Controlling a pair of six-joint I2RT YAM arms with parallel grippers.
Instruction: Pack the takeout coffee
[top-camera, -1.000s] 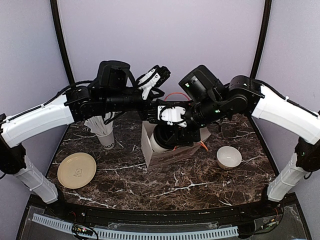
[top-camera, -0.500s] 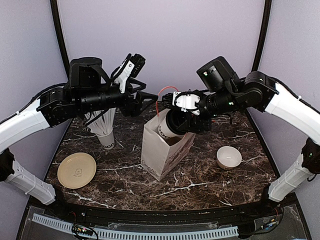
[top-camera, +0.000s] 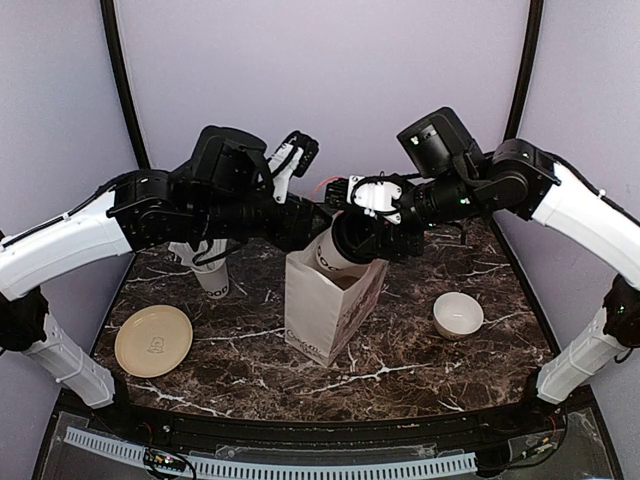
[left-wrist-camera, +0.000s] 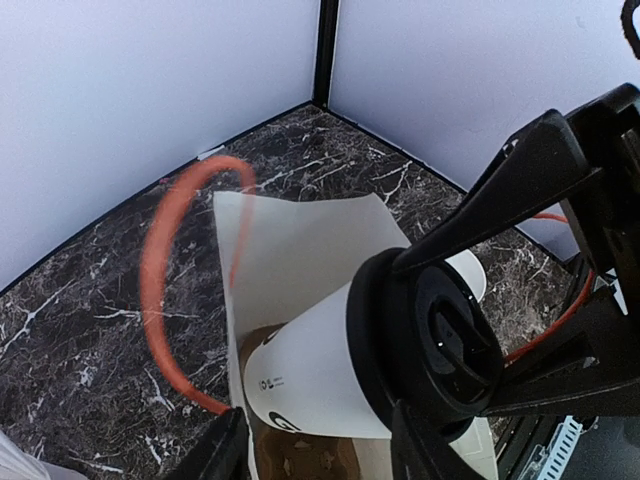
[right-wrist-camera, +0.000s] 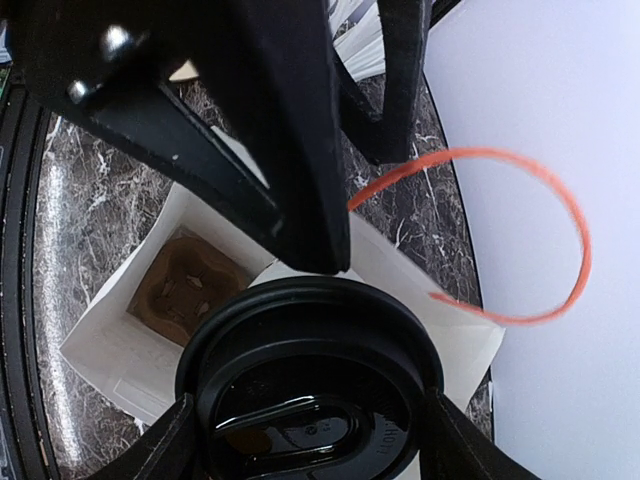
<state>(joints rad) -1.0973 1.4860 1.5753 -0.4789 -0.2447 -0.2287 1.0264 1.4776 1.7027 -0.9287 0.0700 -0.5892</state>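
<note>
The takeout coffee, a white paper cup (top-camera: 330, 252) with a black lid (top-camera: 352, 240), is held tilted by my right gripper (top-camera: 365, 238), which is shut on the lid rim. The cup's base dips into the mouth of a white paper bag (top-camera: 325, 300) with orange handles (top-camera: 335, 184). In the left wrist view the cup (left-wrist-camera: 320, 365) shows black lettering near its base, over the bag (left-wrist-camera: 300, 240). My left gripper (top-camera: 312, 222) is open, its fingers (left-wrist-camera: 225, 452) straddling the bag's near edge. In the right wrist view my right gripper (right-wrist-camera: 310, 430) clamps the lid (right-wrist-camera: 310, 390).
A brown cardboard tray (right-wrist-camera: 185, 280) lies in the bag's bottom. A white cup full of straws (top-camera: 208, 268) stands at the left rear, a tan plate (top-camera: 153, 340) at the front left, and a low white bowl (top-camera: 458, 315) at the right.
The bag went from slumped to upright. My left arm pulled back left, then returned to the bag's mouth. My right gripper kept the cup and shifted slightly over the opening.
</note>
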